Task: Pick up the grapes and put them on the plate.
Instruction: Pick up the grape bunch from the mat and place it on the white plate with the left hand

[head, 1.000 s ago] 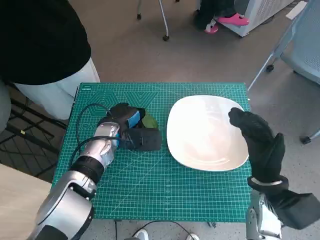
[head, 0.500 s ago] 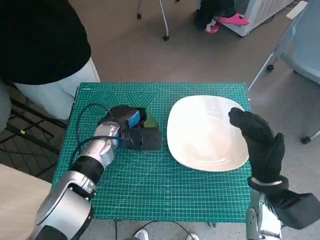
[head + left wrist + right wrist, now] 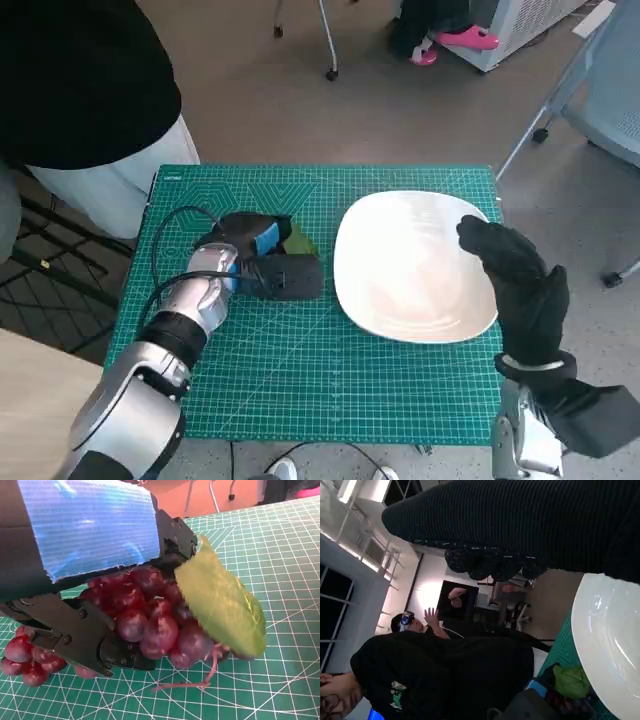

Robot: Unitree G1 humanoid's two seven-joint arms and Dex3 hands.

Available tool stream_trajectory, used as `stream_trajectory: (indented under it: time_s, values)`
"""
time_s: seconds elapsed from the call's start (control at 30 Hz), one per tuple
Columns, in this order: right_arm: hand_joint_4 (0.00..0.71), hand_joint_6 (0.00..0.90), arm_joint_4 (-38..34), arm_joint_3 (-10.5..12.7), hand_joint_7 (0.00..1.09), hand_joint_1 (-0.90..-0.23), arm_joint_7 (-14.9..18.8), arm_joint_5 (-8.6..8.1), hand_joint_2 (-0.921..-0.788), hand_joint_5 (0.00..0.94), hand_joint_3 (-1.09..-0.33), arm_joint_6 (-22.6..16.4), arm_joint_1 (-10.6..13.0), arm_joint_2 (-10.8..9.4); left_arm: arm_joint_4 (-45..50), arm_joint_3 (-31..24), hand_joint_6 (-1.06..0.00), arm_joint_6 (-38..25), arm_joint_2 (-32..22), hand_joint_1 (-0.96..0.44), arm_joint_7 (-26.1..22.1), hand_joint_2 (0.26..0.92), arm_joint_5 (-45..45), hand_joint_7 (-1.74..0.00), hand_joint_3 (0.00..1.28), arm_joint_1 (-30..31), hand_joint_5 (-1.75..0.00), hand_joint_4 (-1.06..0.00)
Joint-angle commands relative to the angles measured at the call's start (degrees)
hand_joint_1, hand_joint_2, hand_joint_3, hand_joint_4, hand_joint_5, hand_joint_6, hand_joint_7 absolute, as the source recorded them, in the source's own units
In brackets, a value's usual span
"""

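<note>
A bunch of dark red grapes (image 3: 150,615) with a green leaf (image 3: 220,605) lies on the green mat, left of the plate. My left hand (image 3: 262,262) is over it, and its black fingers (image 3: 75,630) wrap the bunch from both sides. In the head view only the leaf (image 3: 299,242) shows past the hand. The white plate (image 3: 400,270) sits empty on the mat's right half. At its right rim hovers my gloved right hand (image 3: 515,275), holding nothing. The right wrist view shows the plate (image 3: 605,645) and the leaf (image 3: 572,680) beyond it.
The green cutting mat (image 3: 320,370) covers the small table. A person in black (image 3: 80,90) stands at the far left corner. A black cable (image 3: 165,240) loops beside my left forearm. Chair legs (image 3: 325,40) and pink shoes (image 3: 465,40) are on the floor behind.
My left hand's fingers have shifted slightly on the grapes. The right hand and the plate have not moved.
</note>
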State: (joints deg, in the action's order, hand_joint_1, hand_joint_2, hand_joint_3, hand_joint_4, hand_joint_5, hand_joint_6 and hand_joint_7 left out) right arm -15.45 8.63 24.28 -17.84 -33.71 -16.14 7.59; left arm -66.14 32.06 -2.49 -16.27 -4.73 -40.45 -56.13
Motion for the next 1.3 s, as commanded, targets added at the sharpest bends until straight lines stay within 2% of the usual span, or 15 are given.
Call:
stream_trajectory:
  time_s: [0.03,0.23,0.4,0.63,0.83,1.07,1.3]
  values:
    - [0.543,0.187,-0.5,0.0,0.54,-0.607,-0.1,0.12,-0.921,0.001,-0.884,0.5,0.9,-0.2,1.1,0.3,-0.49,-0.3,-1.0,0.00,-1.0,0.921,-0.3,-1.21,0.24,1.2,-1.52,-0.45]
    - [0.543,0.186,-0.4,-0.1,0.54,-0.607,-0.1,0.02,-0.921,0.001,-0.884,0.5,0.9,-0.3,4.8,-0.3,-0.48,-1.1,-2.0,0.00,-2.6,0.921,0.1,-1.31,0.23,1.3,-1.39,-0.47]
    - [0.543,0.186,-0.7,0.0,0.54,-0.607,0.1,-0.11,-0.921,0.001,-0.885,0.4,0.7,-0.3,10.8,-1.2,-0.50,-2.6,-3.4,0.00,-4.4,0.921,0.4,-1.33,0.20,2.3,-1.30,-0.52]
    - [0.543,0.185,-1.0,0.0,0.54,-0.607,0.0,-0.12,-0.921,0.000,-0.885,0.3,0.7,-0.5,27.8,-3.7,-0.52,-7.0,-7.2,0.00,-8.8,0.921,0.1,-1.27,0.15,6.5,-1.25,-0.61]
    - [0.544,0.186,-1.2,0.1,0.54,-0.611,-0.1,-0.13,-0.921,0.001,-0.884,0.2,0.5,-0.5,44.2,-6.7,-0.55,-9.9,-10.9,0.00,-11.9,0.921,-0.5,-1.17,0.13,10.9,-1.29,-0.64]
    - [0.545,0.188,-1.2,0.0,0.54,-0.614,-0.4,0.12,-0.921,0.001,-0.884,0.0,0.5,-0.8,56.8,-10.3,-0.53,-9.8,-13.9,0.00,-12.1,0.921,-0.7,-1.24,0.13,15.0,-1.22,-0.64]
    - [0.545,0.189,-1.5,0.0,0.53,-0.614,-0.7,0.34,-0.921,0.001,-0.883,-0.2,0.3,-1.1,63.9,-13.2,-0.56,-9.0,-14.7,0.00,-11.4,0.921,-0.5,-1.27,0.13,17.8,-1.18,-0.62]
